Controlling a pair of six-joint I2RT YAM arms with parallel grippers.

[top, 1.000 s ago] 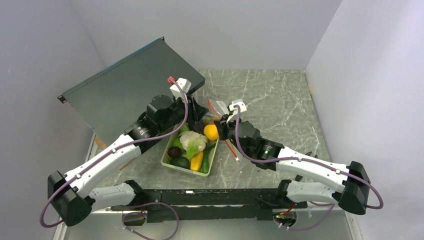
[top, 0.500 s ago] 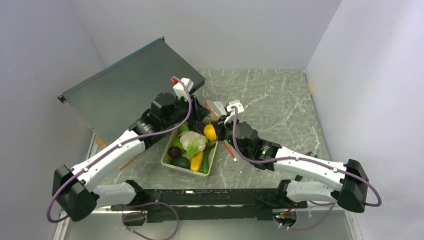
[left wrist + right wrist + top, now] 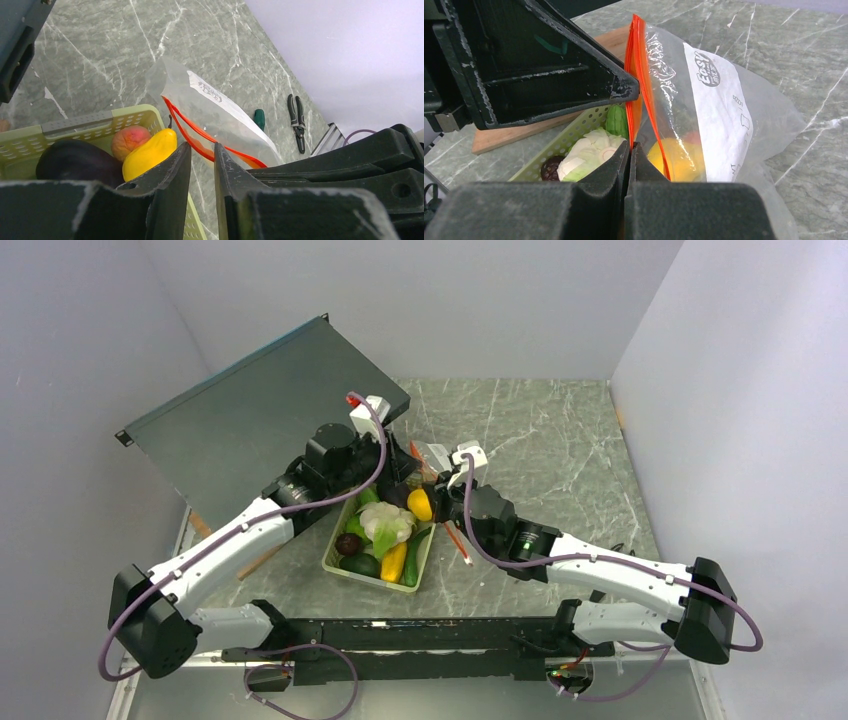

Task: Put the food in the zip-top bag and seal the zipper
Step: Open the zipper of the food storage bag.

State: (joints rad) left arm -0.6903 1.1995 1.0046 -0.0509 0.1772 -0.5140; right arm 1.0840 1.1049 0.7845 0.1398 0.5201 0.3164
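Note:
The clear zip-top bag [image 3: 719, 110] stands upright at the far right corner of the pale green tray [image 3: 75, 125]. My right gripper [image 3: 631, 145] is shut on the bag's orange-red zipper [image 3: 636, 65] and holds that edge up. My left gripper [image 3: 202, 146] is open by a narrow gap, its tips right at the zipper [image 3: 185, 125], with nothing between them. The food lies in the tray: a yellow piece [image 3: 148, 153], a peach one [image 3: 129, 140], a dark purple one [image 3: 77, 159] and a cauliflower [image 3: 385, 523]. A yellow shape [image 3: 679, 160] shows through the bag.
A large dark metal panel [image 3: 250, 410] lies at the back left, under the left arm. A wooden board [image 3: 499, 137] lies beside the tray. Black pliers [image 3: 297, 120] and a green-handled screwdriver [image 3: 259, 118] lie on the marble table right of the bag.
My left gripper has closed a little at the bag's zipper. My right gripper has shifted slightly left, still holding the bag.

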